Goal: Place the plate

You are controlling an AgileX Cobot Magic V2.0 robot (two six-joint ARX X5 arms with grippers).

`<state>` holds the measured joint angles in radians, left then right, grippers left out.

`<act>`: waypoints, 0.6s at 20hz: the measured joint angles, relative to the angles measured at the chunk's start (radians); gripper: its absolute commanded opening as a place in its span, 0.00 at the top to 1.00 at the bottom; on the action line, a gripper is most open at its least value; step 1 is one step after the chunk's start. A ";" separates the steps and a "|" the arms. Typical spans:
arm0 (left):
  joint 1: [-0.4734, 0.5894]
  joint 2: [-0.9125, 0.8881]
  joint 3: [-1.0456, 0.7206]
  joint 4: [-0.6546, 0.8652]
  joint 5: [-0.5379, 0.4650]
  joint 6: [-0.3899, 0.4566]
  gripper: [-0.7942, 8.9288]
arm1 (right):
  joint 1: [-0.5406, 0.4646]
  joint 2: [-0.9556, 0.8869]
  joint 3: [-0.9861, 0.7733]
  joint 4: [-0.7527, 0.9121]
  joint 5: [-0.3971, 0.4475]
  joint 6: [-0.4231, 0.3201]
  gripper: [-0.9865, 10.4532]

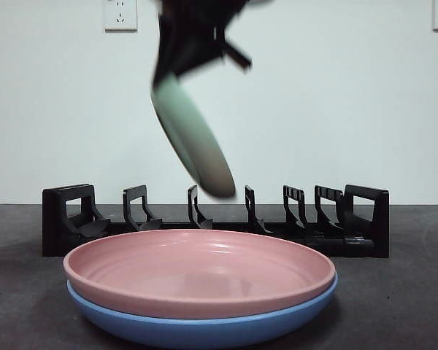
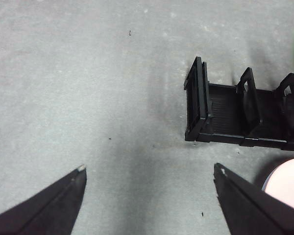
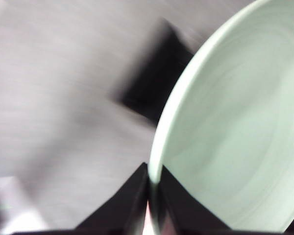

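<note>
A pale green plate (image 1: 193, 138) hangs tilted in the air above the black plate rack (image 1: 215, 222), its lower edge just over the rack's middle slots. My right gripper (image 3: 154, 188) is shut on the green plate's (image 3: 230, 132) rim and shows in the front view as a dark blurred mass (image 1: 197, 33) at the top. My left gripper (image 2: 149, 171) hovers open over bare table beside the rack's end (image 2: 201, 103), holding nothing.
A pink plate (image 1: 201, 270) lies stacked on a blue plate (image 1: 204, 324) at the front of the table, before the rack. An edge of the pink plate (image 2: 286, 183) shows by my left gripper. Wall sockets (image 1: 120, 14) sit on the white wall behind.
</note>
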<state>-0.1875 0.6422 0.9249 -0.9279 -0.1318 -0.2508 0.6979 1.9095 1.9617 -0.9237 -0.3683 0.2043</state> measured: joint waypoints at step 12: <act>0.000 0.000 0.000 0.000 0.000 -0.015 0.50 | 0.145 -0.661 -0.414 0.505 -0.016 -0.084 0.91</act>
<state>-0.1875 0.6422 0.9249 -0.9283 -0.1318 -0.2661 0.8429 1.2480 1.5475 -0.4187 -0.3843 0.1204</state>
